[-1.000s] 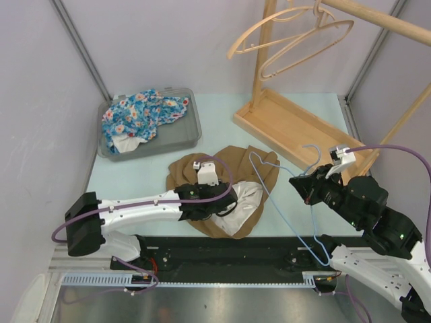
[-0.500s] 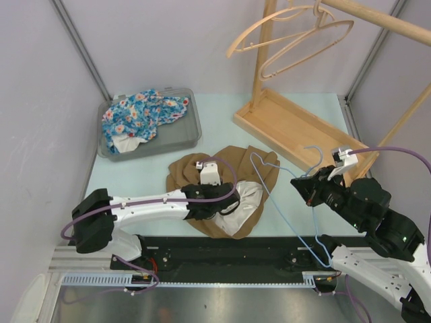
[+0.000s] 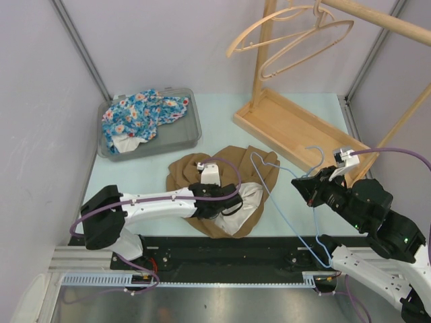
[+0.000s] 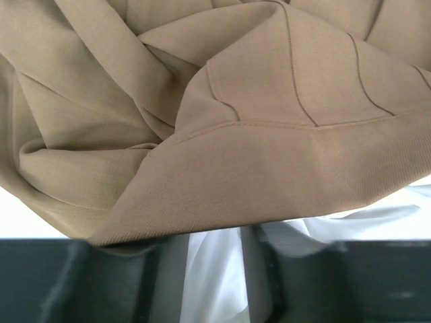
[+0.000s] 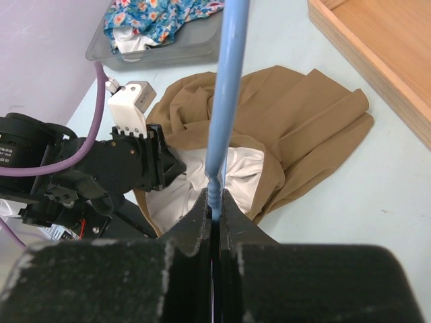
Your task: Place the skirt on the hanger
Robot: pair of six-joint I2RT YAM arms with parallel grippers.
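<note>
One tabletop (image 3: 222,128) carries one wooden rack (image 3: 296,128) with two wooden hangers (image 3: 269,40) and one grey tray (image 3: 192,128) of floral cloth (image 3: 138,114). One tan skirt (image 3: 249,168) lies crumpled at the near middle. The right end effector (image 5: 215,202) pinches one blue wire hanger (image 5: 230,81). The left end effector (image 3: 229,204) rests on the skirt, white lining between its fingers; whether it grips, I cannot tell.

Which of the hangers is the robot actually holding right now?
The thin blue wire hanger, clamped in the right gripper above the table. The wooden hangers hang on the rack, untouched.
</note>
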